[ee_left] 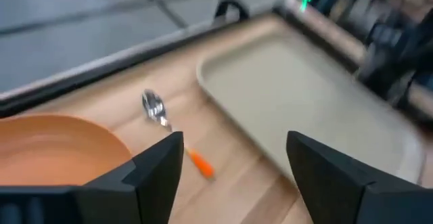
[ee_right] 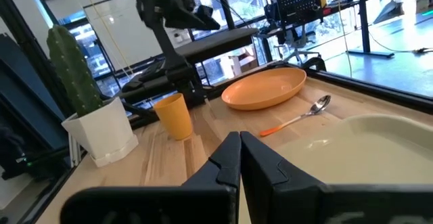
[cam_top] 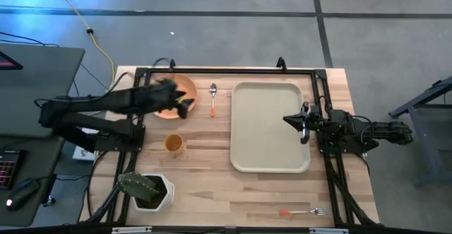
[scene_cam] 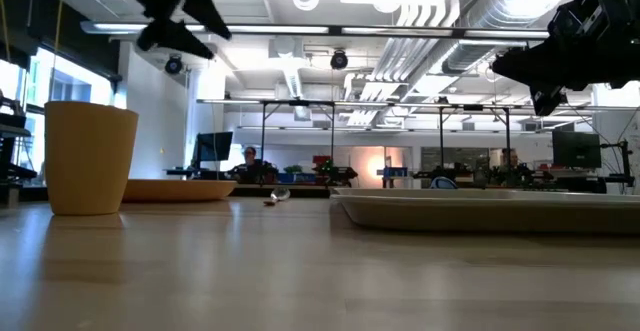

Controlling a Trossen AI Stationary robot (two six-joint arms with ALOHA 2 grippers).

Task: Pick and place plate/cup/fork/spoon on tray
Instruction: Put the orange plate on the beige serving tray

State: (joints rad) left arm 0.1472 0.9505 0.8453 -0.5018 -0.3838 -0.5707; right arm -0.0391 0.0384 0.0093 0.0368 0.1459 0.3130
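I see the tray [cam_top: 270, 128] lying bare on the table's right half. The plate [cam_top: 171, 97] sits at the far left, partly under my left gripper [cam_top: 185, 107], which hangs above its edge with fingers spread and holding nothing. My right gripper [cam_top: 299, 126] waits over the tray's right rim, fingers pressed together. The cup [cam_top: 174, 143] stands upright near the plate. The spoon [cam_top: 212, 99] lies between plate and tray. The fork [cam_top: 302, 211] lies at the near edge, well apart.
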